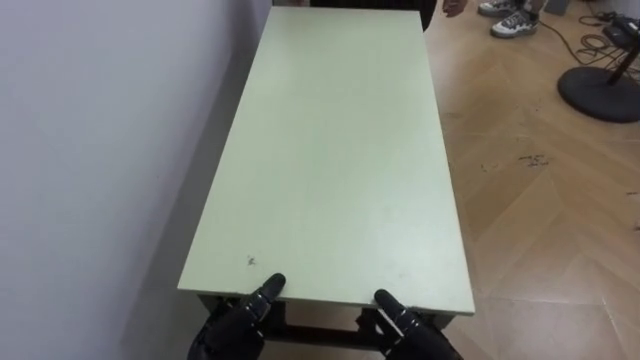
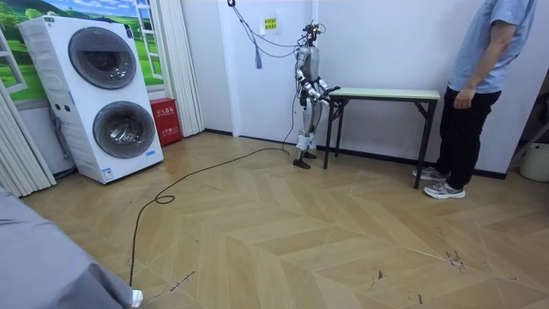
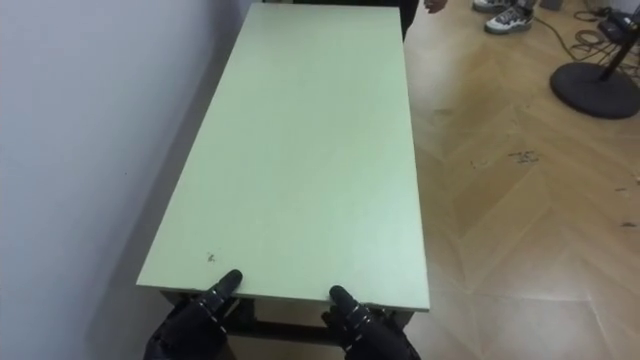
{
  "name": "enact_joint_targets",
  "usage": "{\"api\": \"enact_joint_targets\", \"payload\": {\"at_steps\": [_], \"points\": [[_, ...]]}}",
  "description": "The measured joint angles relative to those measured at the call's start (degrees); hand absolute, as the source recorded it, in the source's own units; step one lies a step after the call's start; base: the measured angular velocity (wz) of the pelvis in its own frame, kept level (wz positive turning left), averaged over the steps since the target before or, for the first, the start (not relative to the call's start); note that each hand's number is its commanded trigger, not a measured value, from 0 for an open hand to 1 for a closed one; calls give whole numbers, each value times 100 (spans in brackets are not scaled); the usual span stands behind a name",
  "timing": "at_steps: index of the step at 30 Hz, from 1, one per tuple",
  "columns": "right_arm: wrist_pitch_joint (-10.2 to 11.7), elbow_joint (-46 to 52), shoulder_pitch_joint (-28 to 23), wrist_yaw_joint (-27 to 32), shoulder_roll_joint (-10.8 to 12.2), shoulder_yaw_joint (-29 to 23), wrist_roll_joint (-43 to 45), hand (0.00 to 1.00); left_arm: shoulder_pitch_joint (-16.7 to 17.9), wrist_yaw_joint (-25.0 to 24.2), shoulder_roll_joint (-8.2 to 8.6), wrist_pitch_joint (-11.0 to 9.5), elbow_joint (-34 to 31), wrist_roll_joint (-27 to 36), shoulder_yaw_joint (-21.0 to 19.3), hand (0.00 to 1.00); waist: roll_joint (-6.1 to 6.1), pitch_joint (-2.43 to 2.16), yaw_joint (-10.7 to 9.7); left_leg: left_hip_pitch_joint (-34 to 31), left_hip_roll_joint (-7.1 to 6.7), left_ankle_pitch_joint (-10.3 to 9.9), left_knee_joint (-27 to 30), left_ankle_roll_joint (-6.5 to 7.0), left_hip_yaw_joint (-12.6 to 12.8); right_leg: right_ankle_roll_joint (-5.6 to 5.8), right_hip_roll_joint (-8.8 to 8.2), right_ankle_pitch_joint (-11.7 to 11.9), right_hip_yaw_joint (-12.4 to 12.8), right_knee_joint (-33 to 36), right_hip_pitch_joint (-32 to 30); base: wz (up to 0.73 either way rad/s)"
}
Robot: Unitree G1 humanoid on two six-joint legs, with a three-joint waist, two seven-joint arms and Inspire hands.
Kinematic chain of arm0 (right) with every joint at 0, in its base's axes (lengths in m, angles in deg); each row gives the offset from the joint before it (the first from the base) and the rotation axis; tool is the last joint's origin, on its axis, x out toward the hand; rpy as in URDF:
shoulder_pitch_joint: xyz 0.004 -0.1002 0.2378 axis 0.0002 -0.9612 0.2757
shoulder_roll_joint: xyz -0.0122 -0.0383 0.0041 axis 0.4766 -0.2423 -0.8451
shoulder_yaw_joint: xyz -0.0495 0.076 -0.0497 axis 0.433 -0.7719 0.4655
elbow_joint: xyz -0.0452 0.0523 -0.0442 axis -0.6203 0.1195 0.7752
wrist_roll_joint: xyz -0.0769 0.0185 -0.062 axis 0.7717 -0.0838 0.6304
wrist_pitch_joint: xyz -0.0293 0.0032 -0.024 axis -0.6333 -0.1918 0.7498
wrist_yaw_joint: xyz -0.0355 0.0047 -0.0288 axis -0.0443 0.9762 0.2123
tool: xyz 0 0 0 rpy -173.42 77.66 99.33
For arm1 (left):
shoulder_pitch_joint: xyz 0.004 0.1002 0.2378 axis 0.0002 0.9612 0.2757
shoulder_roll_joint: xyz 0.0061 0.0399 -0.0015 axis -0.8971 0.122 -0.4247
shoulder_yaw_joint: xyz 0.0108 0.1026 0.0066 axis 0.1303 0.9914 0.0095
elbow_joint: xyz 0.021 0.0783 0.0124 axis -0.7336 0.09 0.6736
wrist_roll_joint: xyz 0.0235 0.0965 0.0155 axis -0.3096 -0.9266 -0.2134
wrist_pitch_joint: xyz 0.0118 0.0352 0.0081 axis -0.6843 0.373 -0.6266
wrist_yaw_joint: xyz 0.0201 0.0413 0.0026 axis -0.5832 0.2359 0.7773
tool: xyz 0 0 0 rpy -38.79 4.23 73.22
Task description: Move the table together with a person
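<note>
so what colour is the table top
The table top is a plain pale green, clearest in the left eye view.

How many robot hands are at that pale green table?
2. The left robot hand is at the table's near edge, left side; the right robot hand at the same edge, right side.

Soft, even indoor light, bright all over, no hard glare.
In the eye views the pale top of the table (image 1: pixel 330 150) is evenly lit. The wall (image 1: pixel 90 150) at 9 o'clock looks greyer, and a dim band of shadow runs between it and the table's long edge. It is dark under the near edge at 6 o'clock. The floor (image 1: pixel 540 220) at 3 o'clock has a faint sheen. In the room view, shade sits beneath the table at 2 o'clock.
</note>
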Motion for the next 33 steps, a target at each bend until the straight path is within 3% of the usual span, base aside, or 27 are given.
{"api": "enact_joint_targets", "payload": {"at_steps": [4, 10, 16, 23, 33], "points": [[2, -308, 124, -177, -20, 8, 319, 0, -4, -72, -121, -20, 45, -1, 40, 0, -53, -28, -2, -1, 2, -2, 8, -20, -15, -8, 23, 5, -90, 0, 13, 2], [-3, -950, 127, 68, -155, -61, 1519, 0, -6, -179, -133, -23, 62, -161, -38, 0, -71, -20, 116, 5, 5, -5, -9, -34, -5, -38, 34, -12, -80, -5, 5, 0], [13, -1366, 208, 194, -255, -109, 2166, 0, -11, -314, -145, -64, 153, -165, -90, 0, -78, -15, 123, 1, 18, -11, -13, -57, -10, -65, 47, -30, -102, -9, 1, 0], [64, -1769, 375, 300, -253, -172, 2556, 0, -10, -438, -165, -156, 242, -168, -104, 0, -122, -14, 152, 3, 30, -14, -33, -71, -6, -66, 65, -30, -100, -9, -8, 0], [128, -2632, 332, 549, -230, -786, 2891, 0, 37, -556, -158, -275, 298, -344, -227, 0, -158, -31, 302, 40, 117, -29, -58, -150, 18, -97, 152, -48, -87, -7, -4, -1]]}}
